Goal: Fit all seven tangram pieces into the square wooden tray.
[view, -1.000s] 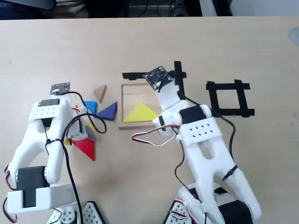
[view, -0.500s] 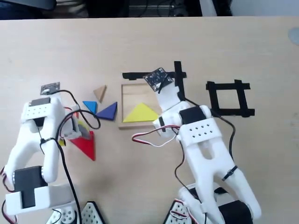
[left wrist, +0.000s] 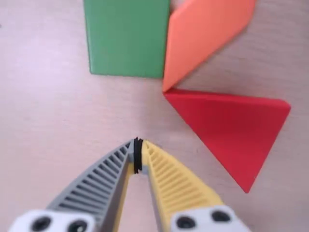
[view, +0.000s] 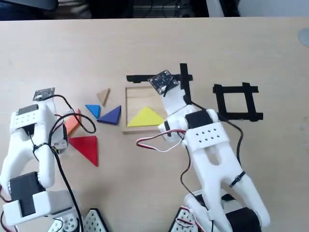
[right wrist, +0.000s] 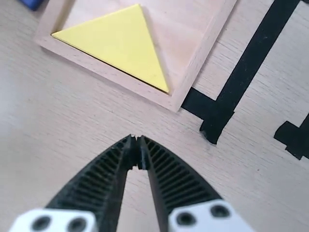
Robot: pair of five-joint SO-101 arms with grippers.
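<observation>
The square wooden tray (view: 129, 96) holds one yellow triangle (view: 144, 117), which the right wrist view shows too (right wrist: 118, 41). Left of the tray lie a dark blue triangle (view: 112, 116), a small blue triangle (view: 93, 110), a tan triangle (view: 103, 95), an orange parallelogram (view: 72, 123) and a red triangle (view: 86, 148). A green square (left wrist: 126, 36) sits beside the orange piece (left wrist: 207, 31). My left gripper (left wrist: 137, 157) is shut and empty, just off the red triangle's (left wrist: 231, 133) corner. My right gripper (right wrist: 136, 153) is shut and empty over bare table near the tray's corner (right wrist: 178, 99).
Black tape marks a square outline (view: 236, 102) right of the tray, and more tape strips (view: 184, 79) run along the tray's far corner. The right arm (view: 207, 140) covers the tray's right side. Open table lies beyond the pieces.
My left arm has drawn back to the left, off the pieces, uncovering the orange parallelogram and the whole red triangle. The right arm has kept still.
</observation>
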